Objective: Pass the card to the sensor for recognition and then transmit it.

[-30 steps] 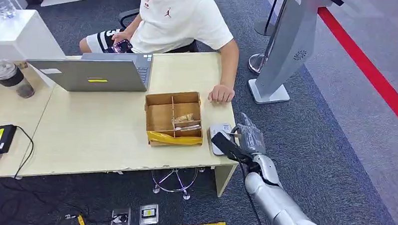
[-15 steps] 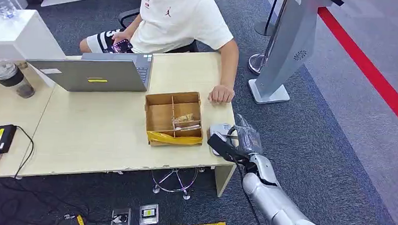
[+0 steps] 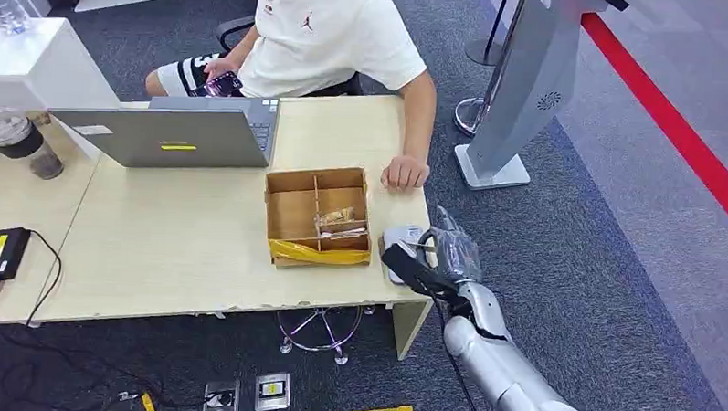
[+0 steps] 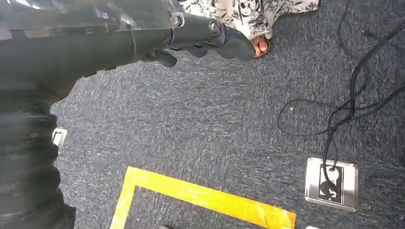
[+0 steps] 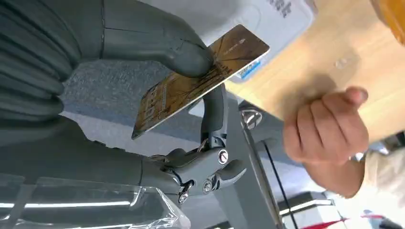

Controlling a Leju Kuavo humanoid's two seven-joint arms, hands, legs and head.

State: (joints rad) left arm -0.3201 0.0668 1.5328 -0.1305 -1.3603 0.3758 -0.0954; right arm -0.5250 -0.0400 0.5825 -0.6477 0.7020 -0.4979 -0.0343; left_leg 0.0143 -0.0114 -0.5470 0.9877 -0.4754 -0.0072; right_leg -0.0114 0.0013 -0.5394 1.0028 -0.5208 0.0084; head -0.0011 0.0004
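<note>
The robot's right hand (image 5: 191, 109) pinched a brown card (image 5: 200, 78) between its thick thumb and a darker finger. In the head view this right hand (image 3: 439, 254) hung at the right corner of the light wooden table (image 3: 185, 254), over the small grey sensor (image 3: 401, 244) that lay flat there. From the wrist, the card was held tilted just above the sensor (image 5: 253, 24), but I could not tell if they were touching. A person's fist (image 3: 404, 173) rested on the table edge near the sensor. Beside the sensor stood a cardboard box (image 3: 316, 217) with compartments. The left hand (image 4: 200, 36) hung over the grey carpet (image 4: 215, 138), its dark fingers spread open and holding nothing.
</note>
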